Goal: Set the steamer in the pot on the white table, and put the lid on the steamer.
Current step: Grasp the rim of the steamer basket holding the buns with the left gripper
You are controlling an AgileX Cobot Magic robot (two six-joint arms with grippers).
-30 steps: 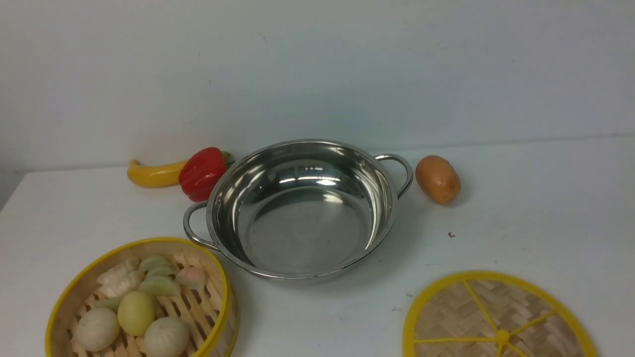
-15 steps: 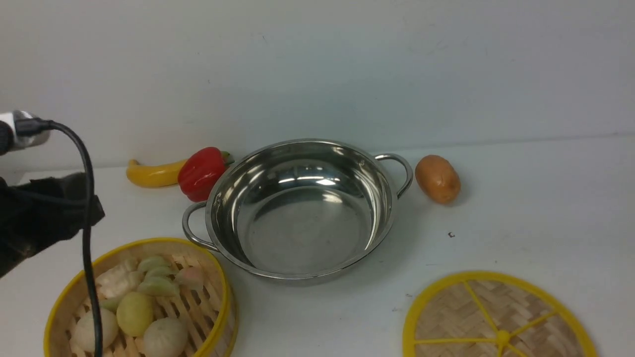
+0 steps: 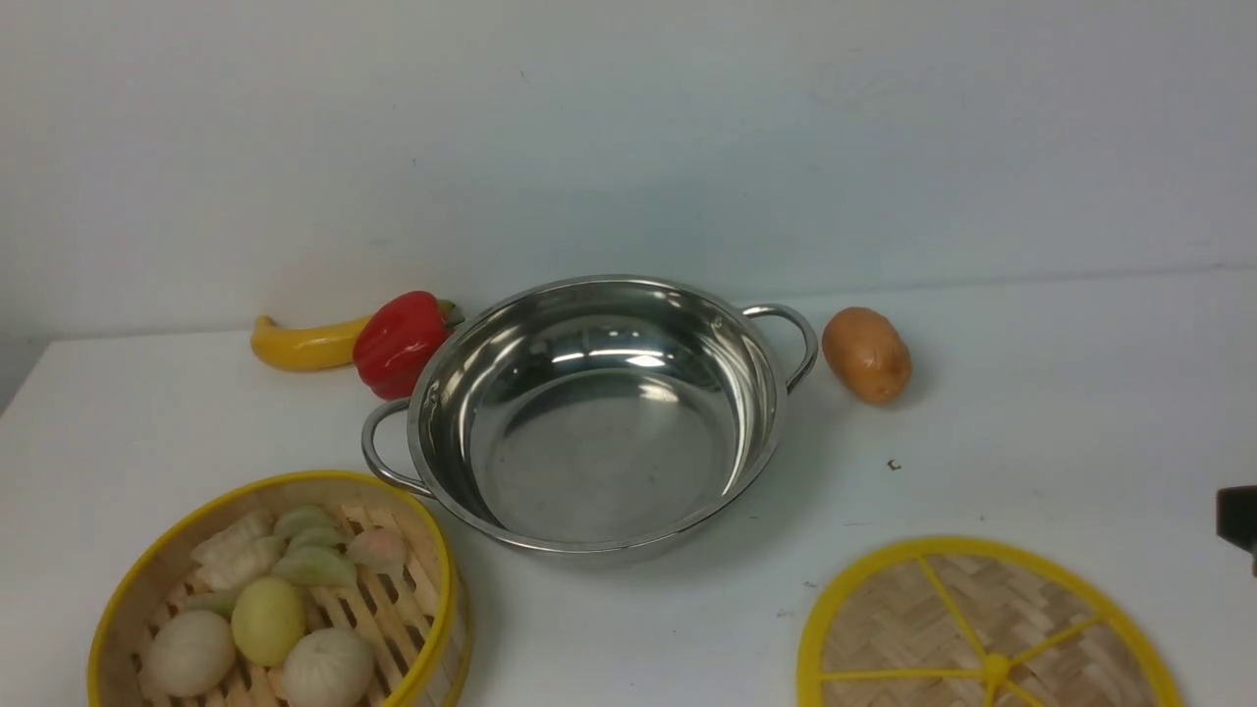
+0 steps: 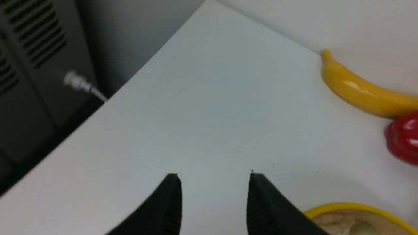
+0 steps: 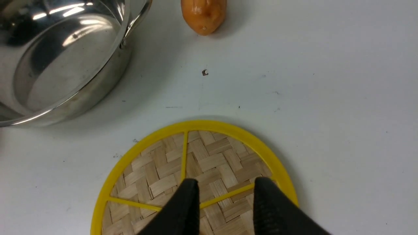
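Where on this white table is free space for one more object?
Free: right of the brown potato, behind the flat woven lid; between the yellow-rimmed bamboo steamer and that lid, before the steel pot. Crowded: yellow banana and red pepper beside the pot.

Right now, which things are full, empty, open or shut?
Pot: empty, upright on the table.
Steamer: uncovered, buns inside, beside the pot.
Lid: lying flat on the table, off the steamer.
Left gripper: open, holding nothing.
Right gripper: open, over the lid, holding nothing.
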